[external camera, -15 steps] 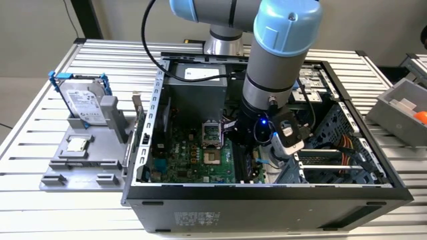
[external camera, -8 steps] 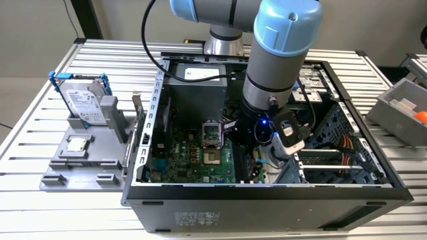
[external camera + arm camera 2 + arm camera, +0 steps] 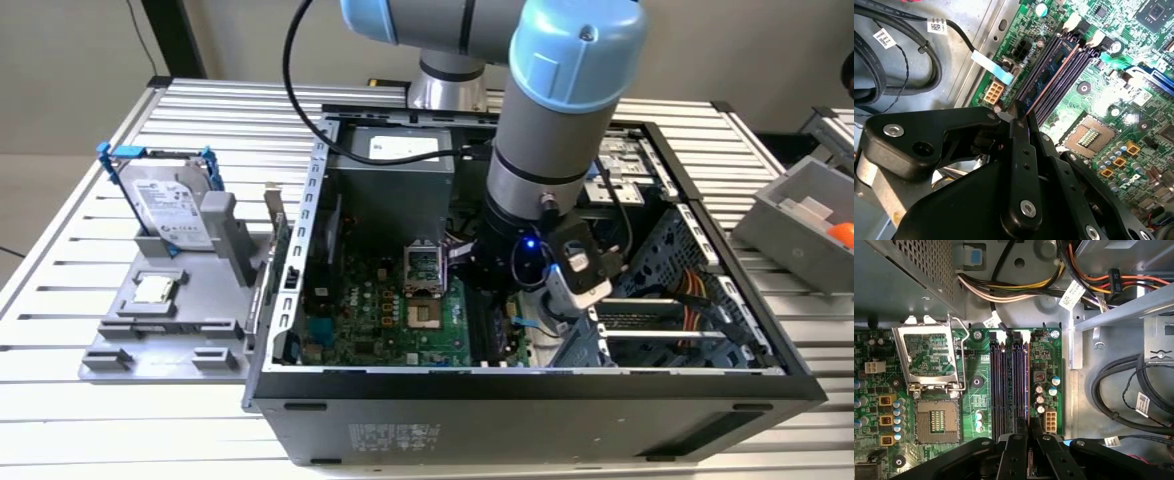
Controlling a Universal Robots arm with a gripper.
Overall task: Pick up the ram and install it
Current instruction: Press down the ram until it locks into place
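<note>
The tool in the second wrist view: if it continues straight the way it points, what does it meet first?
Probably the ram itself, standing in a motherboard slot right ahead of the tool. Whether they already touch is unclear.

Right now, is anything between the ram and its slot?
Nothing visible. In the second wrist view the ram already sits along one of the slots, its far end by the white latches. The gripper is around its middle.

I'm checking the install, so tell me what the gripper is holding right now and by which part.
The gripper is closed on the ram, gripping its upper edge around the middle, while the stick stands in a motherboard slot.
</note>
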